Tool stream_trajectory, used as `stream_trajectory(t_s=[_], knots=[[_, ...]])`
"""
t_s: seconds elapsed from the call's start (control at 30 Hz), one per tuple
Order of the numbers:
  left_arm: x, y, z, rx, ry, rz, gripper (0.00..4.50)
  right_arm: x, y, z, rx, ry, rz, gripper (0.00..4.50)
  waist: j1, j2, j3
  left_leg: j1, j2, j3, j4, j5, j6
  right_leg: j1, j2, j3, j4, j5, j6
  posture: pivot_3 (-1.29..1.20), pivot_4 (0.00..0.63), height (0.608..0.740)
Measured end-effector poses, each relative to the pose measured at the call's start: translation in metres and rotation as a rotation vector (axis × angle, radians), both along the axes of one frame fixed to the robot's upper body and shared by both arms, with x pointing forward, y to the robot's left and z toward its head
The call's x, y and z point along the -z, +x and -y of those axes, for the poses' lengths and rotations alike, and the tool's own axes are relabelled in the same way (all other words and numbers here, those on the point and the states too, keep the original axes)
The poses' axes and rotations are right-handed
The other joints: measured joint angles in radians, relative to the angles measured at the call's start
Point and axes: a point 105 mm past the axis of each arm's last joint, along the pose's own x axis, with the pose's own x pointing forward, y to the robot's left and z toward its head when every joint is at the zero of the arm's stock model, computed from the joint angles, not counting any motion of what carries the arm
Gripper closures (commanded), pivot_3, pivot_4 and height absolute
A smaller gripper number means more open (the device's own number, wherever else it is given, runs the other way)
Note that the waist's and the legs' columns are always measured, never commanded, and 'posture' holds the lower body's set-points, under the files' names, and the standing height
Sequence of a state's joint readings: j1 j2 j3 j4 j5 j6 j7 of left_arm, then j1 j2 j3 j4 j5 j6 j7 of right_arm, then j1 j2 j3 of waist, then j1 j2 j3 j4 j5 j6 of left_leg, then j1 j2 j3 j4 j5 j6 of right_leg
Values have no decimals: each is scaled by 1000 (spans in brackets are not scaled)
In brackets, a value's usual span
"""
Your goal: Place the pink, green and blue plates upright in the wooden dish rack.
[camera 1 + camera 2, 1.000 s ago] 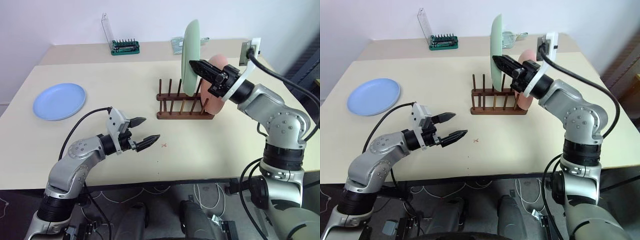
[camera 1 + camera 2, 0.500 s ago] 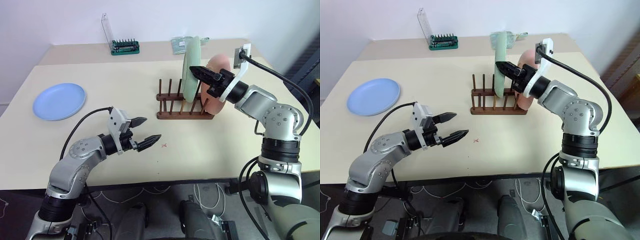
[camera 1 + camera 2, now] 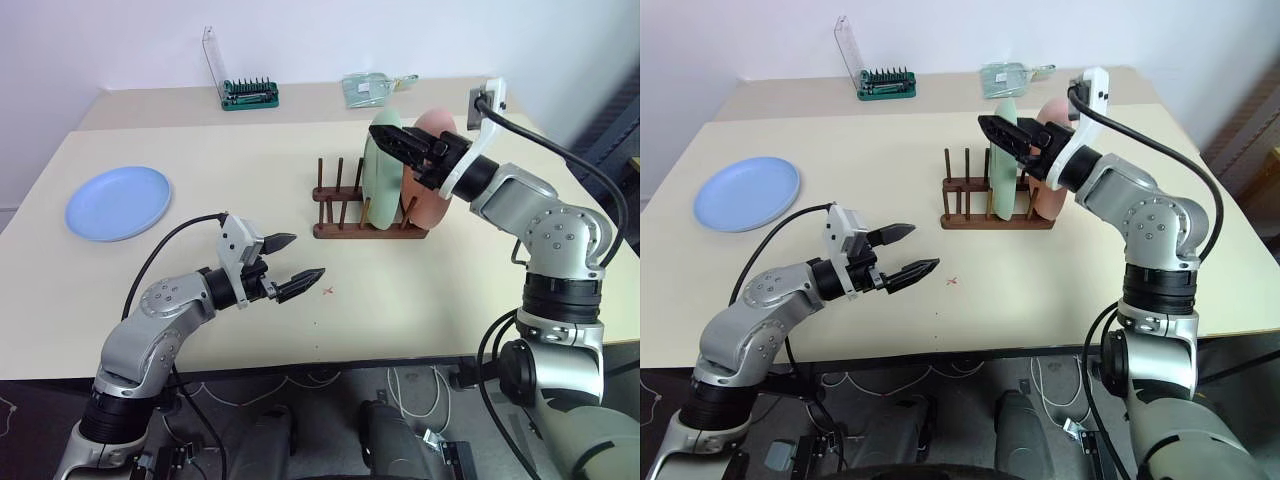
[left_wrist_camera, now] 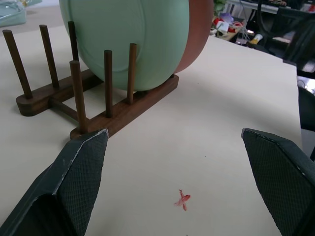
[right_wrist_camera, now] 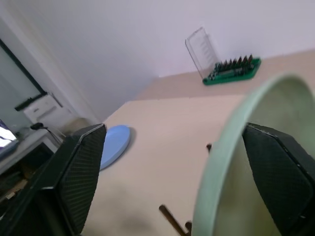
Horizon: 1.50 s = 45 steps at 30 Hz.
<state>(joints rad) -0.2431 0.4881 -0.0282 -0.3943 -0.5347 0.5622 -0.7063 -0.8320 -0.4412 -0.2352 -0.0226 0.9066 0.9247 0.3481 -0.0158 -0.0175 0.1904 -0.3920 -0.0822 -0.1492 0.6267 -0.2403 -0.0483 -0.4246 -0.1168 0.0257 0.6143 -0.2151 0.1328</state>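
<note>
The green plate (image 3: 380,172) stands upright between the pegs of the wooden dish rack (image 3: 366,228). Behind it, at the rack's right end, the pink plate (image 3: 428,175) also stands on edge. My right gripper (image 3: 384,138) is open at the green plate's top rim, one finger on each side; in the right wrist view the rim (image 5: 220,162) runs between the wide-spread fingers. The blue plate (image 3: 118,202) lies flat at the table's far left. My left gripper (image 3: 287,259) hovers open and empty near the table's front, pointing toward the rack (image 4: 123,109).
A green case of screwdriver bits (image 3: 250,95) with a raised clear lid stands at the back. A clear plastic packet (image 3: 372,87) lies behind the rack. A small red cross (image 3: 328,290) marks the table just past the left gripper.
The right gripper brought the green plate down from above the rack into its pegs, then opened and let it go. The left arm has not moved.
</note>
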Motion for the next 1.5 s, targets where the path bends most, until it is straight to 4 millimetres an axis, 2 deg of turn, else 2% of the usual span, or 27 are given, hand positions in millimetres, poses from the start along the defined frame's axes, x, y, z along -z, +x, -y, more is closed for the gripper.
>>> stream_trajectory(t_s=[0.13,0.33,0.4,0.53,0.63,0.73,0.8,0.9,1.0,1.07,1.17,1.33,1.4,1.5], knots=[[0,1,0,-6,0,1,0,-4,2,0,45,-79,43,85,-1,0,0,0,0,0,0,0,0,0,0,0,0,0,0,0,150,740],[-2,8,-3,-46,-11,7,0,-38,-2,-3,89,-151,199,85,0,1,0,0,0,0,0,0,0,0,0,0,0,0,0,0,150,740],[-2,9,-5,-53,-10,8,0,-38,-2,-4,87,-160,204,85,0,1,0,0,0,0,0,0,0,0,0,0,0,0,0,0,150,740],[-4,13,-11,-93,-12,19,0,-33,0,-7,108,-294,271,85,0,1,0,0,0,0,0,0,0,0,0,0,0,0,0,0,150,740],[-14,35,-43,-288,-87,34,0,-29,-7,-20,75,-493,415,85,-3,1,0,0,0,1,0,0,0,-1,0,0,0,0,0,0,150,740],[-29,63,-100,-615,-155,71,0,-16,-15,-49,2,-684,568,85,-10,1,0,1,2,2,0,0,0,-1,2,0,0,0,0,0,150,740],[-31,78,-148,-907,-172,61,0,-4,-16,-65,-32,-753,623,85,-9,0,0,1,2,2,0,0,0,-1,2,0,0,0,0,0,150,740],[-19,81,-212,-1284,-187,-26,0,7,-17,-83,-70,-796,679,85,-2,0,0,0,2,2,0,0,-1,-2,1,0,0,1,0,0,150,740],[-2,69,-255,-1535,-209,-144,0,11,-18,-92,-96,-813,718,85,3,-1,0,0,1,2,1,0,-1,-2,1,0,0,1,0,0,150,740],[9,62,-268,-1607,-212,-216,0,11,-20,-95,-106,-814,737,85,6,-2,0,0,1,1,1,0,-1,-2,0,0,0,1,0,0,150,740],[18,63,-272,-1628,-228,-303,0,12,-21,-98,-115,-820,747,85,6,-3,-1,0,0,1,1,0,-1,-2,0,-1,0,1,0,0,150,740],[38,82,-266,-1574,-337,-506,0,21,-20,-95,-113,-833,733,85,1,-4,-1,0,0,1,1,0,-1,-2,1,-1,1,1,0,0,150,740],[38,87,-268,-1572,-405,-543,0,28,-18,-92,-109,-843,715,85,-1,-3,-1,0,0,1,0,1,-2,-2,1,-1,1,1,0,0,150,740],[37,90,-274,-1592,-497,-576,913,33,-17,-89,-100,-855,700,0,-2,-3,-1,1,1,1,0,1,-2,-2,0,-1,2,1,0,0,150,740]])
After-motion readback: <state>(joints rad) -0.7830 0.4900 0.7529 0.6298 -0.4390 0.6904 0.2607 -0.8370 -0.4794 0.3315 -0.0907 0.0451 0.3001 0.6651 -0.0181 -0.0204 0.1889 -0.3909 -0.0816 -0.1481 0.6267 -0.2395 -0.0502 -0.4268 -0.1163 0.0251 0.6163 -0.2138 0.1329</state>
